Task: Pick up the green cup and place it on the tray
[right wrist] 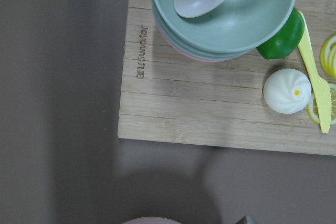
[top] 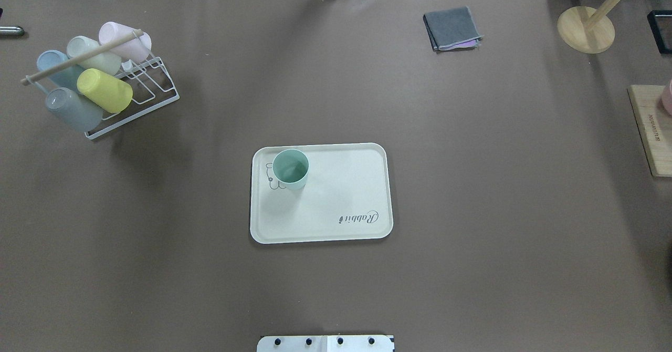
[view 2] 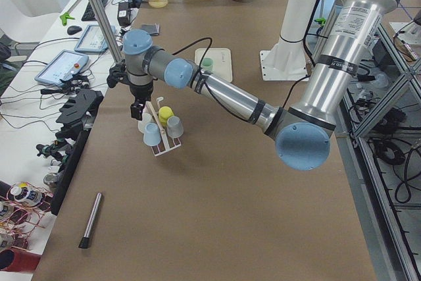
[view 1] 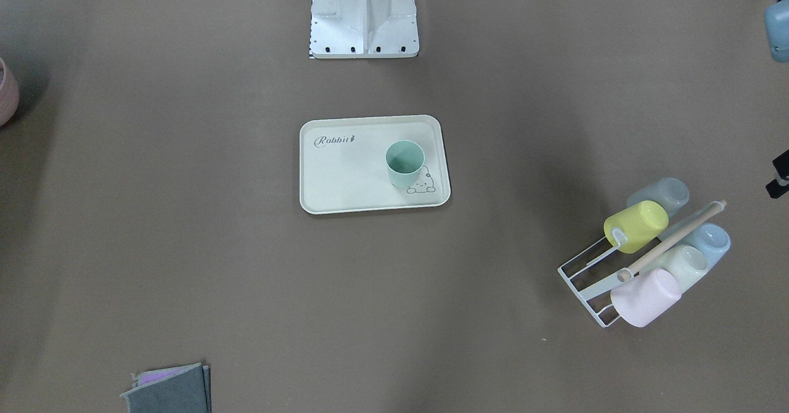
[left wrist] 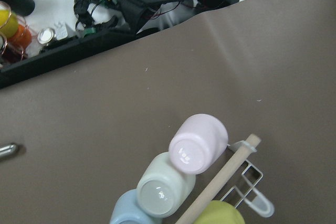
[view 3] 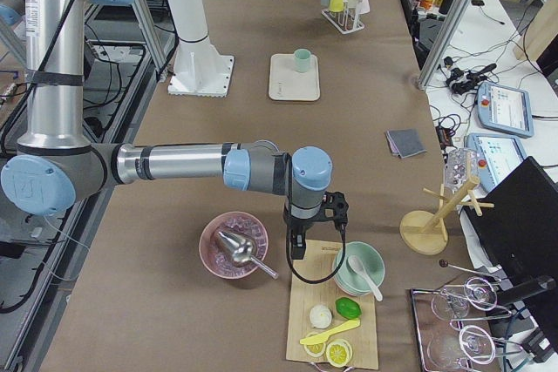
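Note:
The green cup stands upright on the cream tray, by the bunny drawing; both also show in the overhead view, the cup in the tray's far left corner. Neither gripper touches them. My left gripper hangs over the cup rack at the table's left end, seen only in the exterior left view, and it is open. My right gripper hangs over a wooden board at the right end; it is open too.
The white wire rack holds yellow, pink, pale green and blue cups. A folded grey cloth, a wooden stand, green bowls with a spoon and a pink bowl are at the right end. The robot base stands behind the tray.

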Robot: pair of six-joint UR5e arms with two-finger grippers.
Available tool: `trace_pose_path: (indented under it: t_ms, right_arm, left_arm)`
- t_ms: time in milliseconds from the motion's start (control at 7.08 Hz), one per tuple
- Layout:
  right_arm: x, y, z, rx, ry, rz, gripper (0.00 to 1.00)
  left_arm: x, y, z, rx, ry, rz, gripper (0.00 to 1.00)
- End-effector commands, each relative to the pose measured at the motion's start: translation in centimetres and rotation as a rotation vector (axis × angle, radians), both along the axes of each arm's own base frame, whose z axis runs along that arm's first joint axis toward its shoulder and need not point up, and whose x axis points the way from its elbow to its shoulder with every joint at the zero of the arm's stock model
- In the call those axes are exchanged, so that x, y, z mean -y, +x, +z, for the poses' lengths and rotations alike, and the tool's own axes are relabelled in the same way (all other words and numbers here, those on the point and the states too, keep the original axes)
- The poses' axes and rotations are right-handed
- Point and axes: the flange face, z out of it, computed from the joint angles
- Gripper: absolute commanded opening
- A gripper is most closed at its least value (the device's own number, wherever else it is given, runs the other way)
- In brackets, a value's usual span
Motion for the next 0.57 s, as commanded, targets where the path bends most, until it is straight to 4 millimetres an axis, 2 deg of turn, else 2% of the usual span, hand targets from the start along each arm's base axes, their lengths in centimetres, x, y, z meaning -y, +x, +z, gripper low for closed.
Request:
trace_pose_path:
  t_ms: [0,141,424]
  right_arm:
    - [0.1,0.0,-0.5,0.001,0.011,-0.001,1.00]
    - [0.0,0.0,-0.4,0.001,0.011,-0.002,1.00]
    - [-0.1,0.0,-0.2,0.003,0.006,-0.002,1.00]
  left_arm:
    - [-3.5,-3.8,9.7,0.048,-0.014,0.111,0.99]
    - [-6.5,-5.9,14.2,0.082,-0.009,0.163,0.99]
    - [-12.8,-7.6,21.0,0.119,-0.069,0.203,0.99]
